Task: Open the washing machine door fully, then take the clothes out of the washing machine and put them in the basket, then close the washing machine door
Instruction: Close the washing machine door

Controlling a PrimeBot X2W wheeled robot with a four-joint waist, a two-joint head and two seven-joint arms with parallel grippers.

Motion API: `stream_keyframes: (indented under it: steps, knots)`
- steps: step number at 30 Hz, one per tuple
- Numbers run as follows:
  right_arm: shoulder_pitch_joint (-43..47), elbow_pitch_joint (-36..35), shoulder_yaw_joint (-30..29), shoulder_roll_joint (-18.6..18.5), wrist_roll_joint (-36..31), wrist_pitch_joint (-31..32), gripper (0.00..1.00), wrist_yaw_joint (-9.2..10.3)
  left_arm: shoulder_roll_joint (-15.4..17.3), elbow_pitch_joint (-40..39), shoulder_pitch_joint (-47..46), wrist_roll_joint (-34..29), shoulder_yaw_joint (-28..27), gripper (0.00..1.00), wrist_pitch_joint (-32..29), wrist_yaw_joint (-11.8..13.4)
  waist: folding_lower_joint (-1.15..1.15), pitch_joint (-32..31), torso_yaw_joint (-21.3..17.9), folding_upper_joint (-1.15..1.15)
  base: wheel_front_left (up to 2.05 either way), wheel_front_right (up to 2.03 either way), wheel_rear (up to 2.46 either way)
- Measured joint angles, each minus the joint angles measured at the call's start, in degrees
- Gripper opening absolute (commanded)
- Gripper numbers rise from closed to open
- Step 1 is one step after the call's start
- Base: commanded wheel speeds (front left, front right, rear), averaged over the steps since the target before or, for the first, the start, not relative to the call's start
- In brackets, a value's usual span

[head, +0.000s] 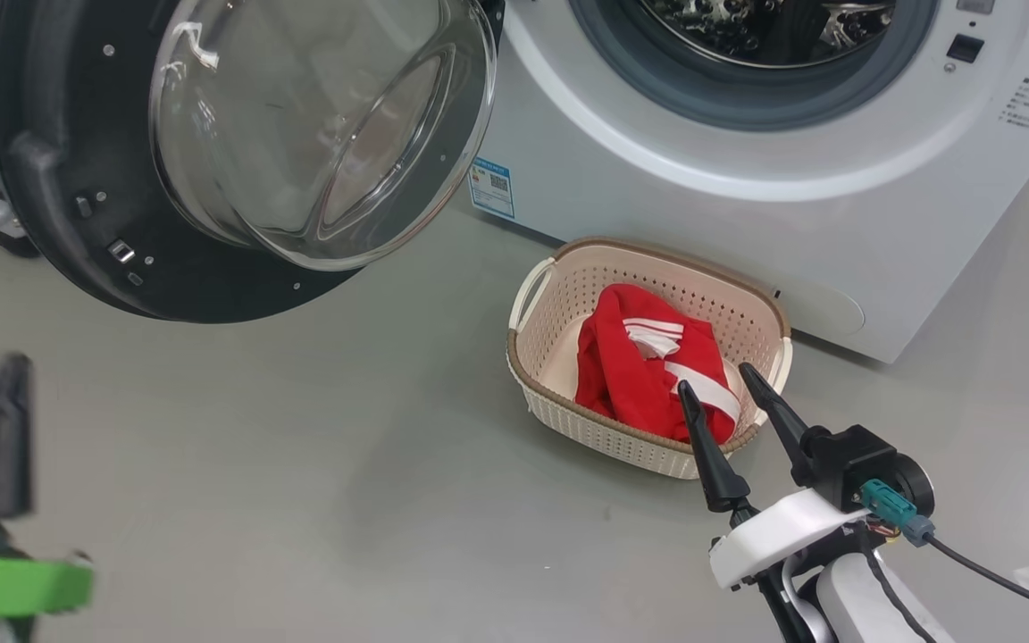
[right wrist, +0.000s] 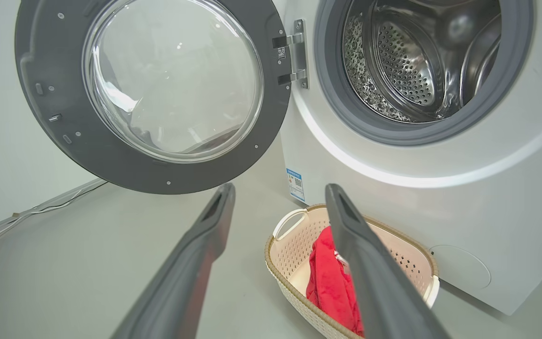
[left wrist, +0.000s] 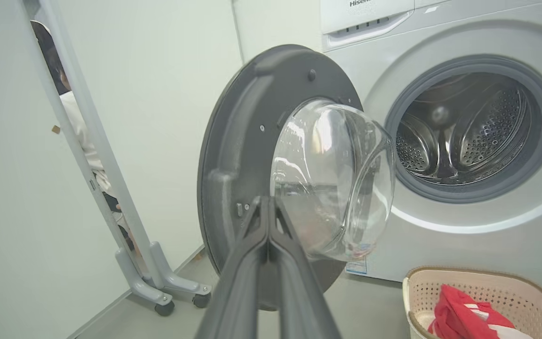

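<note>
The washing machine door [head: 41,134] stands swung wide open at the upper left, its glass bowl bulging toward me. The white washing machine [head: 657,205] shows a bare steel drum [right wrist: 407,61]. The cream basket [head: 568,415] sits on the floor in front of the machine with the red, white-striped clothes [head: 631,366] inside. My right gripper [head: 713,377] hangs open just over the basket's near edge, holding nothing, and is seen as the right gripper [right wrist: 280,188] from its wrist. My left gripper [head: 14,366], blurred at the lower left, is shut and empty; in the wrist view the left gripper [left wrist: 267,202] points at the door [left wrist: 247,155].
A grey wheeled stand [left wrist: 158,287] rises by the left wall, with a person [left wrist: 78,127] partly visible behind it. A thin cable [right wrist: 40,207] runs along the wall's foot. Open grey floor [head: 300,464] lies between my two arms.
</note>
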State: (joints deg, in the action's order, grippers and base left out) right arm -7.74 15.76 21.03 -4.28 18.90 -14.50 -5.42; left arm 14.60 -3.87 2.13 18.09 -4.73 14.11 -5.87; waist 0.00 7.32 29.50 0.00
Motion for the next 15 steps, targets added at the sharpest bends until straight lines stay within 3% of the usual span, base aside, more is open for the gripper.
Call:
stream_keyframes:
  steps: [7, 15]
  knots:
    - [-0.1, -0.3, 1.2, -0.6, -1.2, 0.0, 1.0, -0.03, 8.5, -1.6, -7.5, 3.6, -8.5, 0.0, -3.1, -0.3, 0.0, 2.0, -1.0, 0.0, 0.0, 0.0, 0.0]
    - [-2.2, -0.9, 1.8, -1.2, -1.9, 0.0, 1.0, -0.04, 12.3, 4.6, -15.9, 15.5, -15.3, 0.0, -10.6, -0.6, 0.0, 4.2, -4.0, 0.0, 0.0, 0.0, 0.0]
